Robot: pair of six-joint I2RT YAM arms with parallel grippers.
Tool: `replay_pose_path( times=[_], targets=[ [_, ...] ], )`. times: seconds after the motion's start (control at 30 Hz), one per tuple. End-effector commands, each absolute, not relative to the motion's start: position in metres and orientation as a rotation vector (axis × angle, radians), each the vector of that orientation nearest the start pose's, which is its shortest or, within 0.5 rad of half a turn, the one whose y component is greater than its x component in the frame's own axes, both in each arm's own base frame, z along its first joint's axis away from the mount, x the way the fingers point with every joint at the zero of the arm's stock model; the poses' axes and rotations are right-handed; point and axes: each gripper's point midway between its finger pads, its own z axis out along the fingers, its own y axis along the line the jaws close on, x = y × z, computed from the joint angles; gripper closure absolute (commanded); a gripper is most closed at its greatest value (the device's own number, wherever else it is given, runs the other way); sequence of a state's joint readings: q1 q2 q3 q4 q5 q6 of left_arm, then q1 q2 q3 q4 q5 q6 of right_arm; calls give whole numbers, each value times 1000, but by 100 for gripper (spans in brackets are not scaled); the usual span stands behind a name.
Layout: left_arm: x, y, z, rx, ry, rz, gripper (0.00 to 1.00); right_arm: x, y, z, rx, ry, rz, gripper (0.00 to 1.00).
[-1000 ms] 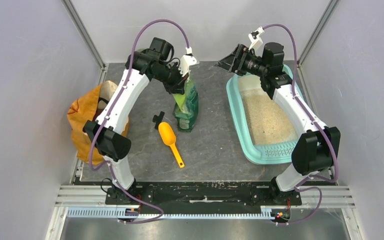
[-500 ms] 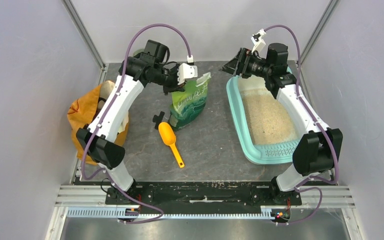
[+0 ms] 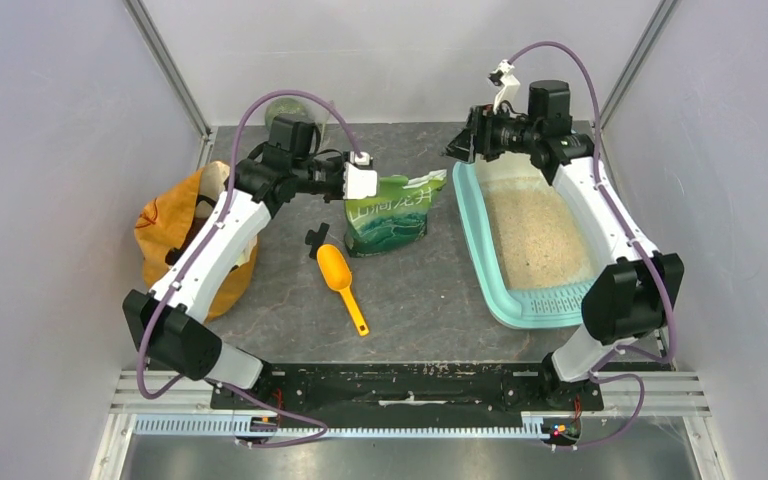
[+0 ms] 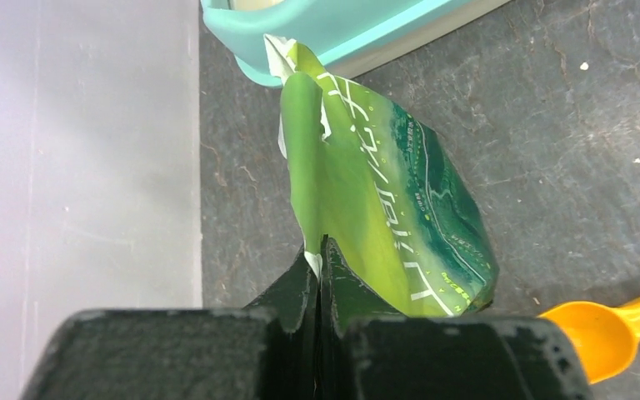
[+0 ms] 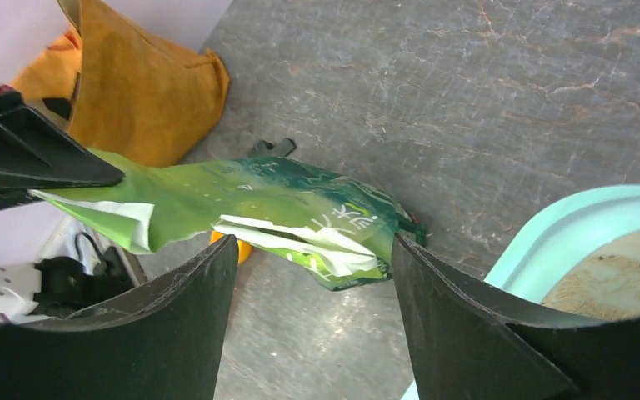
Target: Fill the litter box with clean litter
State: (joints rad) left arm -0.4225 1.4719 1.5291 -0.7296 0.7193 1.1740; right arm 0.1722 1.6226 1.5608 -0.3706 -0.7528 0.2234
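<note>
With the green pouch (image 4: 383,192) clamped edgewise in the left claw (image 4: 321,247), its torn mouth, framed by the parted right claw (image 5: 312,243), should be steadied and tipped over the litter box (image 5: 583,215) beside that claw.

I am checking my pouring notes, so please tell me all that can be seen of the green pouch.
The green pouch is a glossy plastic bag, light to dark green with white lettering. Its torn-open top, white inside, points toward the litter box. It is held tilted and crumpled, pinched at one edge by the shut left gripper. The open right gripper does not touch it.
</note>
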Motion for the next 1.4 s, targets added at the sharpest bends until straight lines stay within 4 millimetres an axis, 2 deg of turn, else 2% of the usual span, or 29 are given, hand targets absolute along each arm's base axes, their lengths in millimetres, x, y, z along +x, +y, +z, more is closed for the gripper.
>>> replay_pose_path(
  times=[0.0,0.13,0.3,0.4,0.67,0.93,1.03,1.2,1.27,1.3,1.33,1.37],
  targets=[
    [327,-262,357,1682,751,-231,98,415,207,285,-690,1985,874,27],
    [316,-260,355,1686,717,-228,98,418,215,280,-815,1980,773,27],
    [312,-256,368,1631,707,-198,98,412,234,274,-990,1944,716,28],
    [312,-255,367,1629,718,-195,98,410,240,267,-1071,1930,679,33],
    [312,-253,365,1627,724,-188,98,411,235,247,-1141,1990,631,39],
    [311,-253,362,1629,725,-191,98,404,228,232,-1184,2047,615,46],
    [311,-253,360,1631,729,-191,98,404,230,231,-1184,2050,626,54],
    [315,-251,357,1626,753,-179,98,385,237,236,-1244,2016,736,68],
    [321,-249,356,1595,802,-178,98,378,239,234,-1258,2017,773,81],
    [325,-248,356,1580,824,-172,98,375,239,233,-1265,2017,789,95],
    [329,-247,356,1552,858,-165,98,373,240,233,-1262,2025,802,100],
    [336,-243,355,1528,893,-145,98,372,240,233,-1257,2031,811,100]
  ],
)
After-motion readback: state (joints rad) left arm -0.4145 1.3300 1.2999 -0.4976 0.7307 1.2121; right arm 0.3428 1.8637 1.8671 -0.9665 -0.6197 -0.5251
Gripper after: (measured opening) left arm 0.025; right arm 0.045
